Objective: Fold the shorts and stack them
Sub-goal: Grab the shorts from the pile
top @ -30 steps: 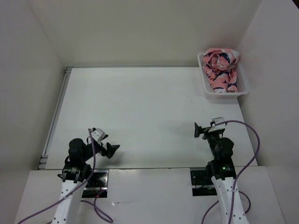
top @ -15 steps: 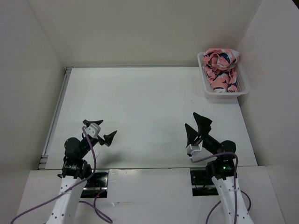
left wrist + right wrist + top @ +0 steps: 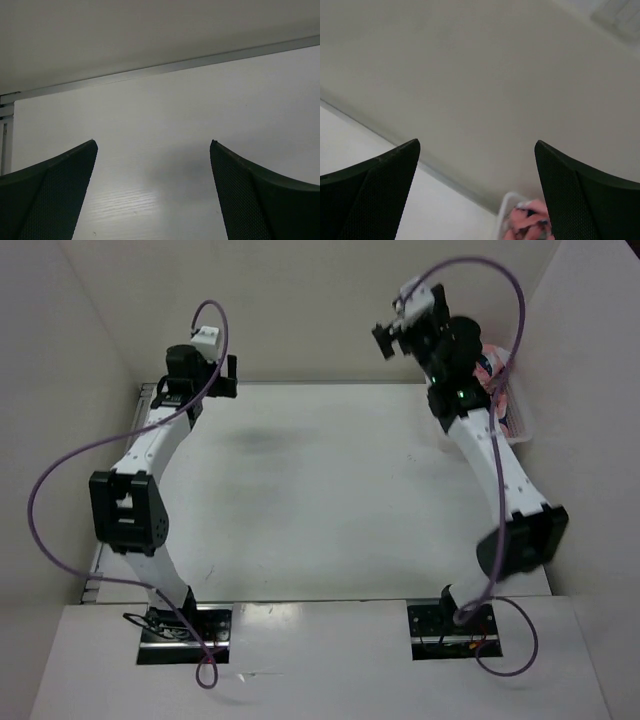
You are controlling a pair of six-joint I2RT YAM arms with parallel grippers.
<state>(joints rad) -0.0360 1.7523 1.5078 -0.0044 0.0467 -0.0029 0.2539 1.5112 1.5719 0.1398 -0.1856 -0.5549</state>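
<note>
Two sets of fingers, both spread wide and gripping nothing. Left fingers frame bare white tabletop on the wrist view, with a metal strip along the far edge and the wall above it. Only their dark, mesh-textured tips show; the rest is cut off by the frame. Right fingers are just as far apart, pointing at the back wall. Down at the bottom edge between them, a scrap of the coral-pink shorts peeks out of the white basket, mostly cropped.

From overhead, both arms reach toward the back of the cell, left arm over the far-left corner, right arm over the far-right. That right arm covers most of the basket. Just slivers of pink fabric show beside it, and the print is hard to make out. The shorts sit in the basket at the tabletop's far-right corner, with neither set of fingers touching them.
</note>
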